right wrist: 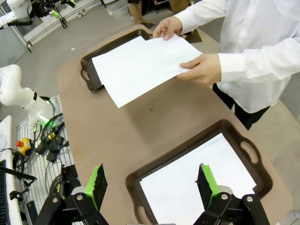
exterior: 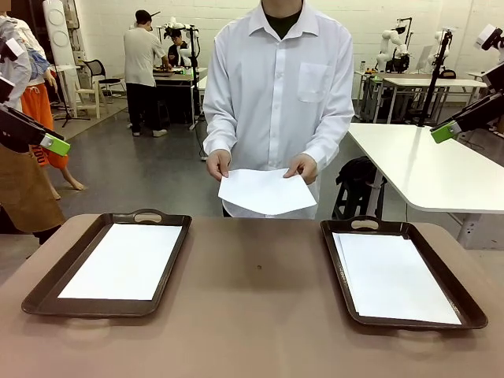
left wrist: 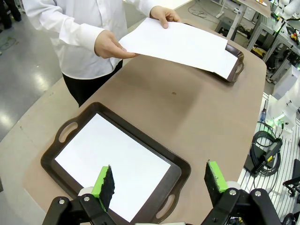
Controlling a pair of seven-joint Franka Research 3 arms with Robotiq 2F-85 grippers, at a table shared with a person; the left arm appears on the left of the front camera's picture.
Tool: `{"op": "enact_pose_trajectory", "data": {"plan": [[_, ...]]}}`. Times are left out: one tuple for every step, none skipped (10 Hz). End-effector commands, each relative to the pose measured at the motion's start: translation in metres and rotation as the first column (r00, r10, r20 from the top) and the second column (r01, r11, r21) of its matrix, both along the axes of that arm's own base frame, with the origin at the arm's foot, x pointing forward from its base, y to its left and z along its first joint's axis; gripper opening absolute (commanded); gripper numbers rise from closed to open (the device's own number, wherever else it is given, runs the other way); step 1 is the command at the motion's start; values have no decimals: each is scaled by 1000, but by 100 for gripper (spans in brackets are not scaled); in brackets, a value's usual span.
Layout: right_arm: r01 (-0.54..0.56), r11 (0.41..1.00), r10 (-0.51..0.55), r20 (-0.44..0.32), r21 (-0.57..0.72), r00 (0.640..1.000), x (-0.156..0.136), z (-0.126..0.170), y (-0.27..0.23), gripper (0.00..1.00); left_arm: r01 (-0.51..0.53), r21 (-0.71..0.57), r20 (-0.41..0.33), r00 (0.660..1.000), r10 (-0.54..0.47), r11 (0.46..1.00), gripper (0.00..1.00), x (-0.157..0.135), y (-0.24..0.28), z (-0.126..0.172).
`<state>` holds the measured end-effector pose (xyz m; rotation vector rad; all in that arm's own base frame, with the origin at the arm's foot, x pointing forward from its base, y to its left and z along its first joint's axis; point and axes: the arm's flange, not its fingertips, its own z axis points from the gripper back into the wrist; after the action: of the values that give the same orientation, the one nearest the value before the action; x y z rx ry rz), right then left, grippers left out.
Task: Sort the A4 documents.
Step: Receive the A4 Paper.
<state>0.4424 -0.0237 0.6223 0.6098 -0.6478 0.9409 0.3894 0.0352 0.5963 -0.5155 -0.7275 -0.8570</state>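
Two dark brown trays (exterior: 47,293) (exterior: 465,301) lie on the brown bench (exterior: 256,315) — one below each arm's jaws, well apart.

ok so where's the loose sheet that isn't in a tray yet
In the front view the loose sheet is held in both the person's hands above the table's far edge, midway between the left tray and right tray.

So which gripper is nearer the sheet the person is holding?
Hard to separate. The left gripper hangs open above the table's left edge, the right gripper open at the right; the held sheet sits roughly midway between them, in the person's hands at the far side.
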Motion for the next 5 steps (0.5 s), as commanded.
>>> {"op": "enact_pose_trajectory", "data": {"plan": [[-3, 1000, 3, 1, 0, 1000, 1, 1, 0, 100, 0, 3, 1, 1000, 0, 1000, 100, 0, -1, 0], [-3, 1000, 3, 1, 0, 1000, 1, 1, 0, 100, 0, 3, 1, 1000, 0, 1000, 100, 0, -1, 0], [-3, 1000, 3, 1, 0, 1000, 1, 1, 0, 100, 0, 3, 1, 1000, 0, 1000, 100, 0, -1, 0], [-3, 1000, 3, 1, 0, 1000, 1, 1, 0, 100, 0, 3, 1, 1000, 0, 1000, 100, 0, -1, 0], [-3, 1000, 3, 1, 0, 1000, 1, 1, 0, 100, 0, 3, 1, 1000, 0, 1000, 100, 0, -1, 0]]}}
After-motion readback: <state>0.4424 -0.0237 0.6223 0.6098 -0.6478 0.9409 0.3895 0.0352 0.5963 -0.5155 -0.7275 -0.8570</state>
